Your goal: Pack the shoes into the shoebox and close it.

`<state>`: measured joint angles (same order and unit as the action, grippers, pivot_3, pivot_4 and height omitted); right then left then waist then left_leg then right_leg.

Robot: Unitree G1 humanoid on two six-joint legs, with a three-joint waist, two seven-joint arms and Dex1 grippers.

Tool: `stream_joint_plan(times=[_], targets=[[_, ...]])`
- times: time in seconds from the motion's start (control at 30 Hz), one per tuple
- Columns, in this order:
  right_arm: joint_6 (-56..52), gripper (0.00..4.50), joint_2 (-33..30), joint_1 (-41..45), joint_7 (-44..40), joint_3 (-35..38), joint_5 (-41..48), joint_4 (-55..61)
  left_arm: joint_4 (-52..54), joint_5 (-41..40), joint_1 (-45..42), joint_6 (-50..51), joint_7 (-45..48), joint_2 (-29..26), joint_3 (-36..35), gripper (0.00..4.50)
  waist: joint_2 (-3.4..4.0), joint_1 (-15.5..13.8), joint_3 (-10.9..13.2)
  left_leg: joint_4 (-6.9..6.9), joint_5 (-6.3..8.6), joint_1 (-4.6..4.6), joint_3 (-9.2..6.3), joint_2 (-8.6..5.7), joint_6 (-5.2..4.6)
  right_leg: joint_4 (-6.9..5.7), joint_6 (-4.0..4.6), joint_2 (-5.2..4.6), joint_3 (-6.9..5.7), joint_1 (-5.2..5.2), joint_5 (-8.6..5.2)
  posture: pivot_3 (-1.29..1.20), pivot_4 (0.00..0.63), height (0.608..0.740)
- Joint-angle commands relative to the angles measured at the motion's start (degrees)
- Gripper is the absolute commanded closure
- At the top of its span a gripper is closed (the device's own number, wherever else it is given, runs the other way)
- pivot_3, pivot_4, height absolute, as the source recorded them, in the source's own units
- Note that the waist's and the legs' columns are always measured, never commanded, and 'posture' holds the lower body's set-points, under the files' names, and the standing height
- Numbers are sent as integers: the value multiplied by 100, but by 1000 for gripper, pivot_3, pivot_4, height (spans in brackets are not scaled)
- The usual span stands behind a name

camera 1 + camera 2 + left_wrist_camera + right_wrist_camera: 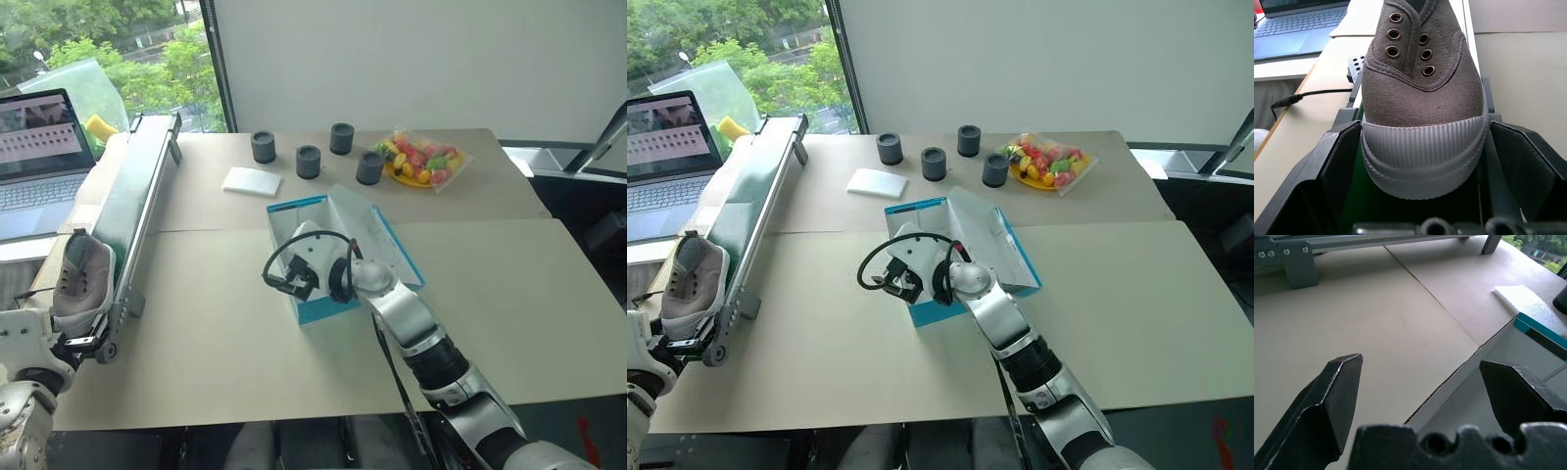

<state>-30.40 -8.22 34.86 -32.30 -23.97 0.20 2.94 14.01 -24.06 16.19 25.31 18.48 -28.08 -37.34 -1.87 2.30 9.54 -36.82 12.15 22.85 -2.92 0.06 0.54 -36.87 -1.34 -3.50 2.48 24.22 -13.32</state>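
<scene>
A grey canvas sneaker with metal eyelets and a ribbed rubber toe cap sits between the left gripper's wide-spread fingers. The right gripper, spread wide, straddles the teal cardboard shoebox's wall.

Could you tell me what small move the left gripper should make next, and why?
Probably close the left gripper on the shoe. Its fingers stand open on either side of the toe, which sits between them at the near end of the green conveyor, not yet gripped. The shoebox lies open on the table, with the right gripper open over its edge.
</scene>
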Motion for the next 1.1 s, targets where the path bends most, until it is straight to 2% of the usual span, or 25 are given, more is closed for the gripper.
stream_joint_plan(times=[0.03,0.07,0.17,0.43,0.53,0.6,0.67,0.77,0.9,1.0,1.07,1.1], targets=[[53,0,32,67,51,142,14,280,126,-76,-76,-19,83,29,113,704,1,-34,0,0,0,0,1,0,0,0,0,-1,-1,-1,0,0,150,737],[33,0,43,76,58,167,32,287,116,-70,-109,4,75,18,125,1120,1,-45,0,0,0,-2,1,0,0,-2,0,-2,-2,-3,0,0,150,737],[10,0,48,89,63,204,51,292,89,-35,-179,54,47,-31,142,1827,2,-68,0,0,-1,-9,3,0,1,-6,0,-2,-2,-8,0,0,150,737],[15,0,48,120,71,236,35,250,176,293,-484,-190,-391,-14,75,1827,1,-88,0,-1,-2,-11,12,-5,2,-11,2,3,-3,-8,-1,0,150,737],[13,0,95,149,102,308,70,197,549,1174,-940,-795,-1370,97,117,1827,-10,-96,-1,-2,-2,-7,10,-9,2,-9,1,4,-4,-6,0,0,150,737],[-52,0,191,184,137,421,159,154,1039,1960,-1121,-954,-1854,168,628,1827,-23,-99,-1,-2,-2,-2,8,-8,3,-9,2,6,-4,-1,0,0,150,737],[-259,0,402,226,215,670,405,128,1347,2340,-1192,-976,-1993,295,1116,1827,-24,-115,-2,-2,-1,5,1,-10,5,-2,1,0,-2,1,2,0,150,737],[-1080,0,1000,475,430,1445,1182,62,1708,2780,-1330,-895,-2038,521,1965,1827,-24,-120,-2,0,4,5,-4,-7,11,-1,-2,-6,9,3,3,0,150,737],[-2720,0,2051,1318,1116,3328,3099,-424,2015,2868,-1540,-705,-1811,915,3036,1827,-23,-96,-1,0,5,9,-11,0,11,-7,-1,-1,7,7,3,0,150,737],[-3859,0,2200,1972,1583,4469,4562,-1374,2146,2986,-1625,-716,-1550,1032,3721,1827,-21,-120,0,-2,4,16,-12,-3,10,0,-2,-6,0,4,4,0,150,737],[-4420,0,2122,2217,1743,4845,5052,-1959,2174,2947,-1693,-697,-1460,1114,3900,1827,-14,-78,4,0,4,21,-4,-1,10,-1,-1,-2,2,11,4,0,150,737],[-4595,0,2019,2264,1721,4801,5084,-2135,2178,2944,-1711,-703,-1378,1132,4040,1827,-11,-28,6,1,5,22,2,-1,9,-1,0,2,5,16,5,0,150,737]])
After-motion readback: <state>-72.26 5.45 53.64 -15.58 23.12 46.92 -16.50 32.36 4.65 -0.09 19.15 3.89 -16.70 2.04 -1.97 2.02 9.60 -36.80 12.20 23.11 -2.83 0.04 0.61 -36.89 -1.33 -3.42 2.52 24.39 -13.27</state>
